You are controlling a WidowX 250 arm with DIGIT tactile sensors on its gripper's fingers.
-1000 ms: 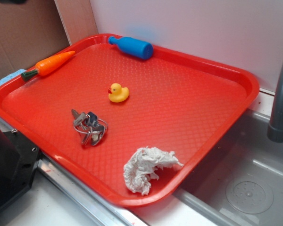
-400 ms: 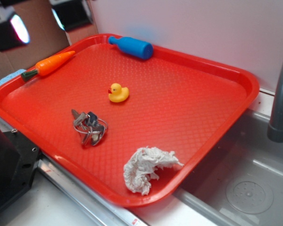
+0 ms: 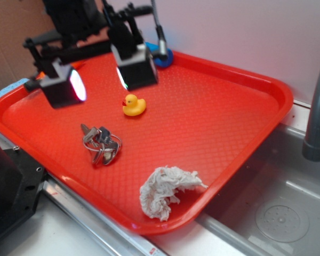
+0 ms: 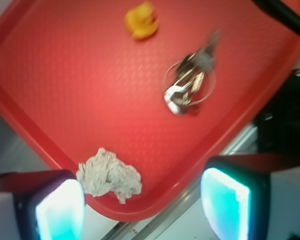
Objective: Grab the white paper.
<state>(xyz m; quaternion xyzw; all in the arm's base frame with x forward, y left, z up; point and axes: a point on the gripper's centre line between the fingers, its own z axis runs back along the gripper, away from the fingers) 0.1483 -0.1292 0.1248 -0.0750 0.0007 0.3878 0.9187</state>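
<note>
The white paper (image 3: 165,191) (image 4: 109,175) is a crumpled off-white wad lying in the near corner of the red tray (image 3: 213,90) (image 4: 65,75). My gripper (image 3: 101,80) (image 4: 142,207) hangs open high over the far left of the tray, well away from the paper, with nothing between its fingers. Its glowing pads (image 3: 77,85) (image 4: 225,207) stand wide apart. In the wrist view the paper shows near the left finger, far below.
A yellow rubber duck (image 3: 133,105) (image 4: 141,21) and a bunch of silver keys (image 3: 101,144) (image 4: 190,85) lie mid-tray. A blue bottle (image 3: 162,56) is partly hidden behind the arm at the far rim. A sink basin (image 3: 282,213) and a grey faucet (image 3: 317,106) lie to the right.
The arm and gripper have come into the exterior view from the upper left, moving over the tray's far left and covering the carrot. The objects on the tray have not moved.
</note>
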